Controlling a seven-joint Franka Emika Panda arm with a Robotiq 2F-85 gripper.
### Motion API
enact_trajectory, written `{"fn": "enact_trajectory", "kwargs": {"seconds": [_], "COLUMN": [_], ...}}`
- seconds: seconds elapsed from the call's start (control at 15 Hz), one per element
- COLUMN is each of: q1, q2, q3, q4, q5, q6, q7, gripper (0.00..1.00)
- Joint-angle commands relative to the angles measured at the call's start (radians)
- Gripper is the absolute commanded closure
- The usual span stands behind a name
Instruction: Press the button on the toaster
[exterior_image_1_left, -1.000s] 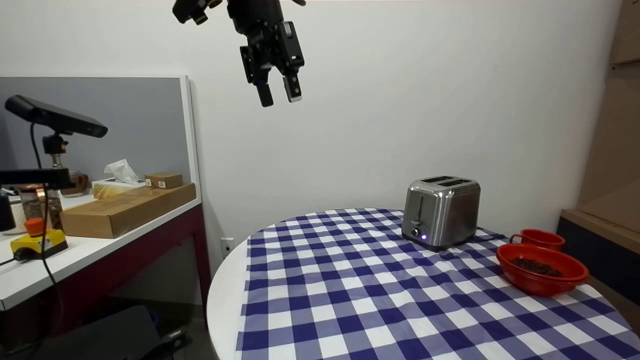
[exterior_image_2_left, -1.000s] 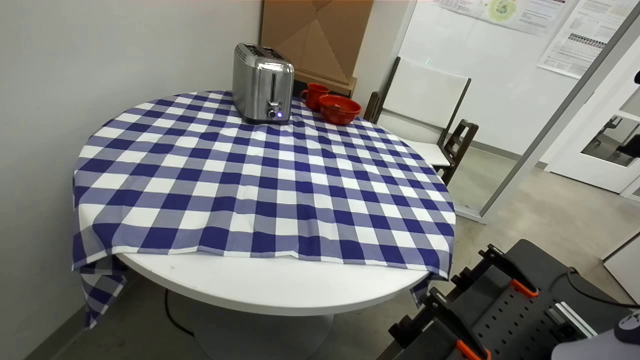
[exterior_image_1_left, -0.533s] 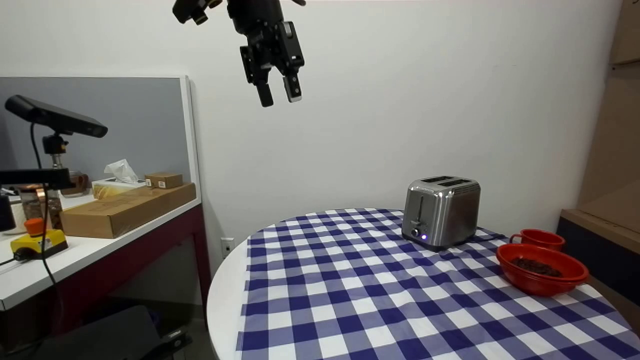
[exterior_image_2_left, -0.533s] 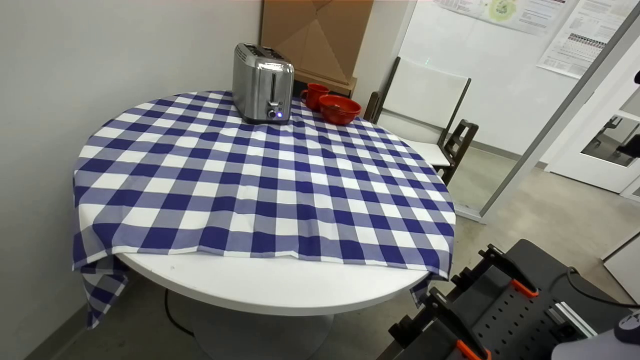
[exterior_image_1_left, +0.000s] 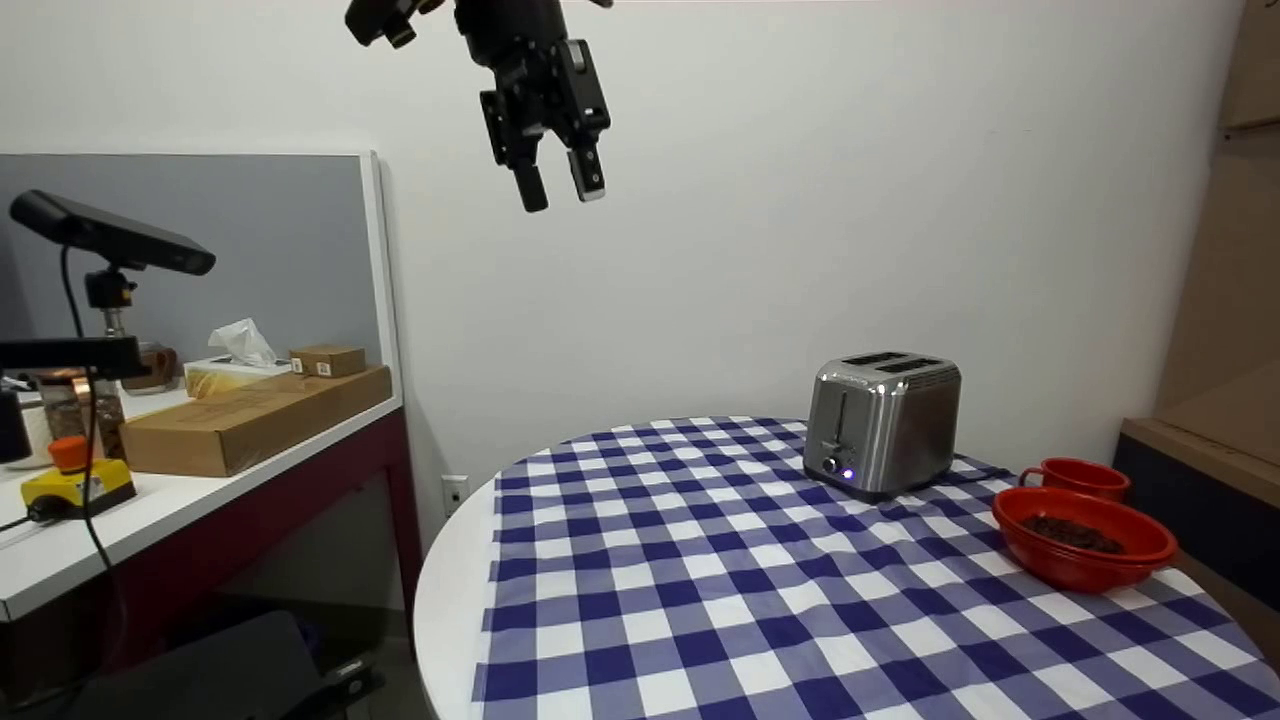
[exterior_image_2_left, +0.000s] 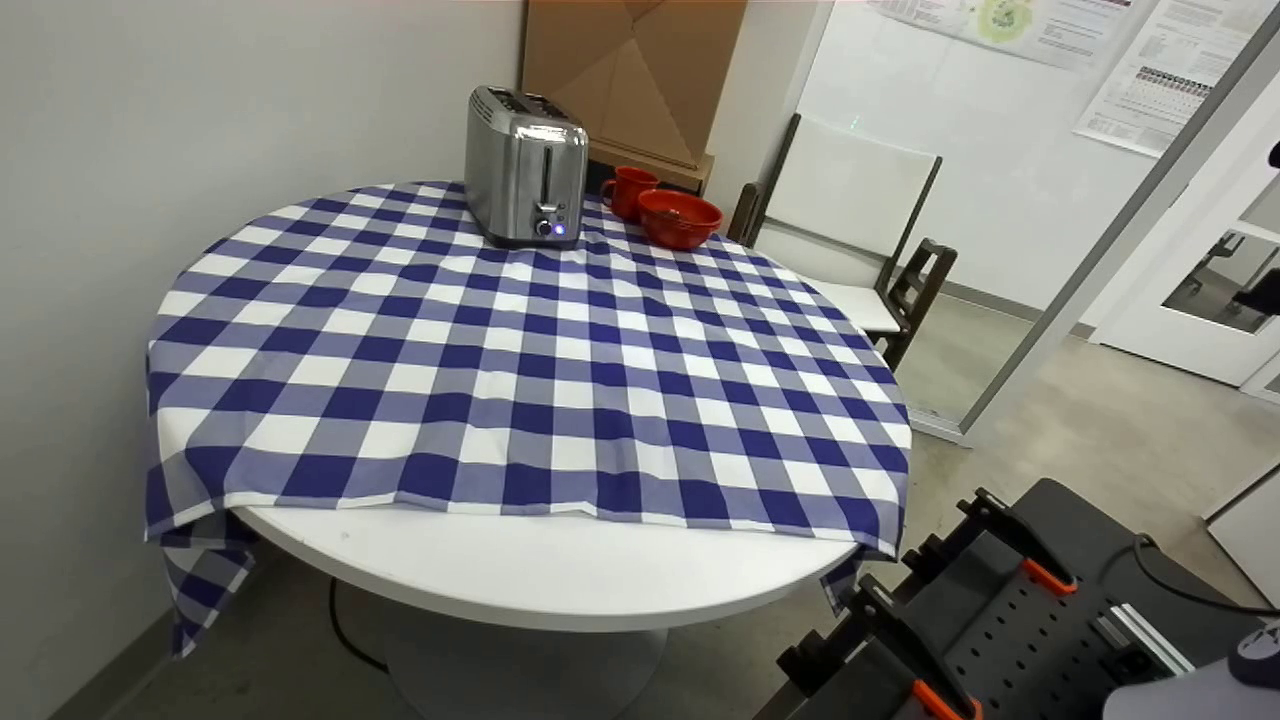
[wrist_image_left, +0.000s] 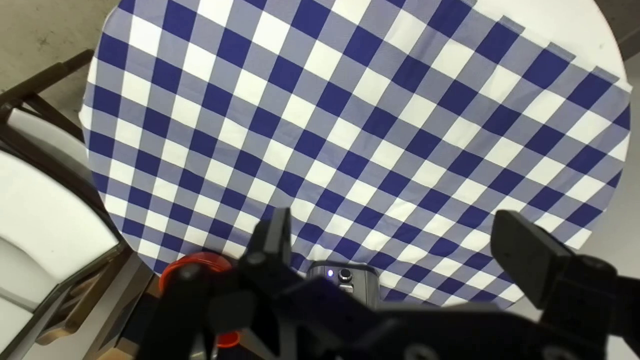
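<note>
The silver toaster stands upright on the checkered cloth near the wall. It also shows in an exterior view and partly in the wrist view, where my gripper hides most of it. Its front has a lever slot, a dark round knob and a glowing blue-white button light. The light also shows in the wrist view. My gripper is open and empty. It hangs high in the air, above and well apart from the toaster. In the wrist view, the gripper's fingers are wide apart.
A red bowl with dark bits in it and a red mug stand beside the toaster. The round white table bears a blue-and-white cloth. A white wall runs behind. A chair stands near the table.
My gripper has shifted up very slightly in an exterior view and stays open. The toaster, bowl and mug have not moved.
</note>
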Motion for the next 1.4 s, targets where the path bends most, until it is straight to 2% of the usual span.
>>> {"fn": "enact_trajectory", "kwargs": {"seconds": [0.0,0.47,1.0,1.33], "q1": [-0.014,-0.054,-0.038,-0.017], "q2": [0.012,0.226,0.578,0.765], "q3": [0.008,0.003,-0.020,-0.053], "q4": [0.055,0.247,0.468,0.591], "q5": [-0.057,-0.205,-0.256,-0.397], "q6": [0.001,0.045,0.110,0.160], "q7": [-0.016,-0.039,-0.043,-0.002], "gripper": [0.00,0.00,0.00,0.00]}}
